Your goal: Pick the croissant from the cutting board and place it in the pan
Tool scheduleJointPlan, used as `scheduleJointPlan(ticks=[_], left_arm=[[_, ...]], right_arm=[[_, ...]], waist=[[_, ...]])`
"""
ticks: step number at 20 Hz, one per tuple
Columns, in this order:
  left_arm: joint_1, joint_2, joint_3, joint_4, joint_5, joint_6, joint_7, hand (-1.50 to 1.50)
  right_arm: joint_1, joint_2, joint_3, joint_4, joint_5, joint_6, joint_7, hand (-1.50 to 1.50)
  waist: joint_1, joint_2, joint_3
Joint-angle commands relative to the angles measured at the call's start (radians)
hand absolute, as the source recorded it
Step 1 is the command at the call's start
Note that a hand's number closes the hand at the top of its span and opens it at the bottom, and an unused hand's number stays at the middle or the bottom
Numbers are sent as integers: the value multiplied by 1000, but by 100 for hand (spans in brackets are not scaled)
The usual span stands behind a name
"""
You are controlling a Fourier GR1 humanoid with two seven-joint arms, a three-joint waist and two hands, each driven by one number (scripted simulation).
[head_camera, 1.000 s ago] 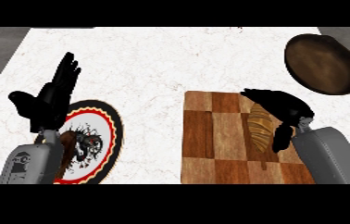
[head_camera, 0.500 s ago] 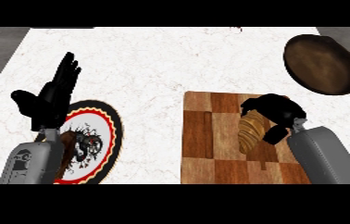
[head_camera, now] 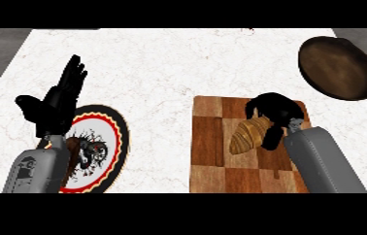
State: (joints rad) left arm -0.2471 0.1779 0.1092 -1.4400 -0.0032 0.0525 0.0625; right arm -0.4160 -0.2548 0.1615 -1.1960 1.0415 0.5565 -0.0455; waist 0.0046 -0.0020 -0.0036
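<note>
A white marble counter point(head_camera: 165, 69) carries a wooden cutting board point(head_camera: 215, 156), a brown pan point(head_camera: 335, 66) at the far right, and a patterned plate point(head_camera: 108, 151). The right hand point(head_camera: 276, 113) curls around the croissant point(head_camera: 247, 136) on the board; the left hand point(head_camera: 57, 100) rests open, fingers up

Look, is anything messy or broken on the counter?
Nothing stands out. The croissant lies on the cutting board with the right robot hand curled around it, and the pan and plate look whole.
</note>
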Motion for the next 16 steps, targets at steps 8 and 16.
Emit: scheduleJointPlan(ticks=[8, 16], left_arm=[[10, -5, -6, -1, 0, -8, -6, 0], [8, 12, 16, -29, 10, -2, 44, 0]], right_arm=[[-145, 252, -33, -14, 59, -347, 594, 150], [-158, 227, -60, -293, 141, -443, 653, 150]], waist=[[12, 0, 4], [-13, -4, 3]])
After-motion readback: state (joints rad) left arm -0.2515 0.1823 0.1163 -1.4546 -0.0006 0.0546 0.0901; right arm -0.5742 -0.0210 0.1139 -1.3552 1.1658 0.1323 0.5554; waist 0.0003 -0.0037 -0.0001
